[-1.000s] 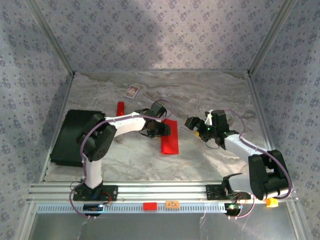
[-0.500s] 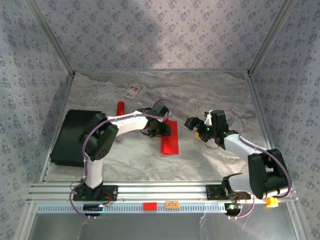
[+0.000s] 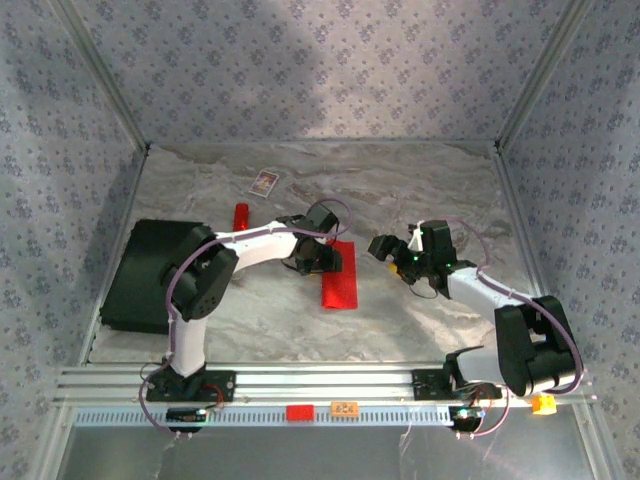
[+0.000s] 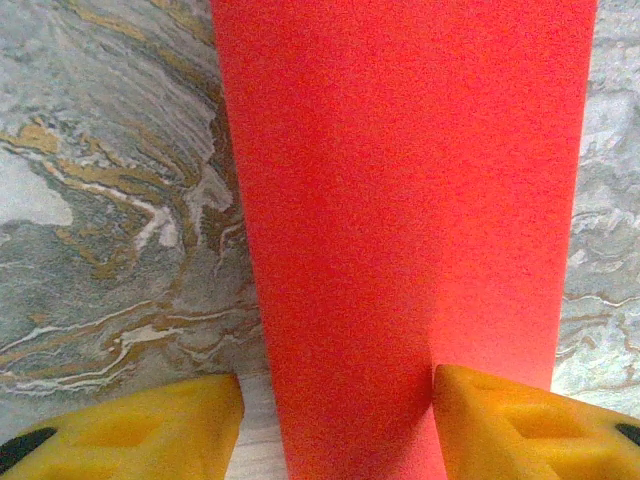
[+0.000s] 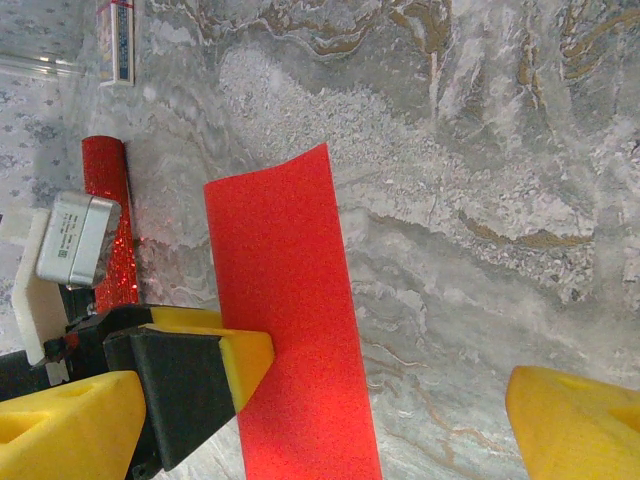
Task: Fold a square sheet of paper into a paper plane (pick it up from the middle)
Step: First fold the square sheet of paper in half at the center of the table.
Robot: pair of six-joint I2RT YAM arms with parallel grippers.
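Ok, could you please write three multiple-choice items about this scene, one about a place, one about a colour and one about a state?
1. Where on the marble table does the black mat lie? A. left side B. right side C. far middle
2. What colour are the fingers of the left tool? A. blue B. yellow C. white
3. How is the left tool? A. open over the long edge of the red paper B. shut on a stick C. shut, empty
Answers: A, the mat lies at the left edge; B, the left wrist view shows them yellow; A, the paper's long edge lies between its parted fingers.
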